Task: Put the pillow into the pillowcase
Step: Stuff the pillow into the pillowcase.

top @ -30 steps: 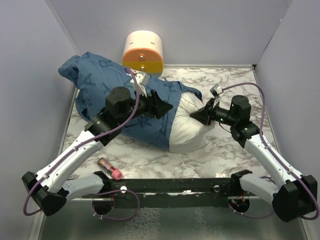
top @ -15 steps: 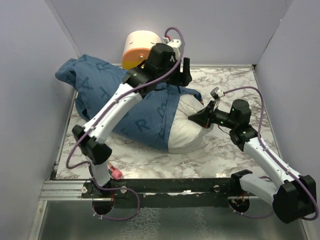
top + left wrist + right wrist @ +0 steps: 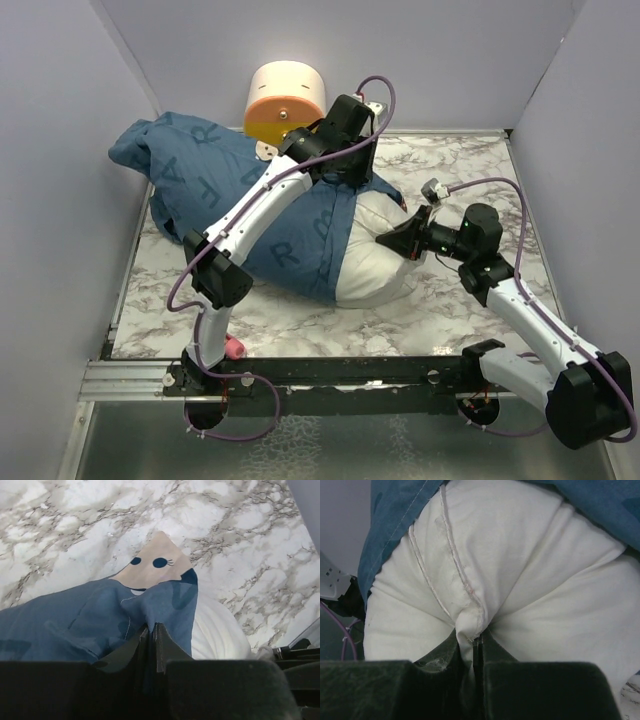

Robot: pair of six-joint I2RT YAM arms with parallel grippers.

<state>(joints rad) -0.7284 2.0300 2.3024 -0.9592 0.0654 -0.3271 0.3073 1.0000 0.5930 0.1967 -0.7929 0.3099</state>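
Note:
The blue printed pillowcase (image 3: 205, 195) lies across the left and middle of the table, stuffed with most of the white pillow (image 3: 375, 265), whose right end sticks out of the opening. My left gripper (image 3: 352, 180) reaches over to the far edge of the opening and is shut on a fold of the pillowcase (image 3: 165, 605). A cartoon face on the cloth (image 3: 152, 567) shows just beyond it. My right gripper (image 3: 392, 240) is shut on a seamed pinch of the pillow (image 3: 470, 625) at its exposed end.
A cream-and-orange cylinder (image 3: 286, 103) stands at the back wall behind the pillowcase. A small pink-and-red object (image 3: 233, 347) lies near the front edge by the left arm's base. Marble tabletop (image 3: 470, 165) shows to the right, with walls on three sides.
The left arm swung from the pillowcase's middle up and right to the far edge of its opening, then closed on the cloth. The right gripper kept its hold on the pillow.

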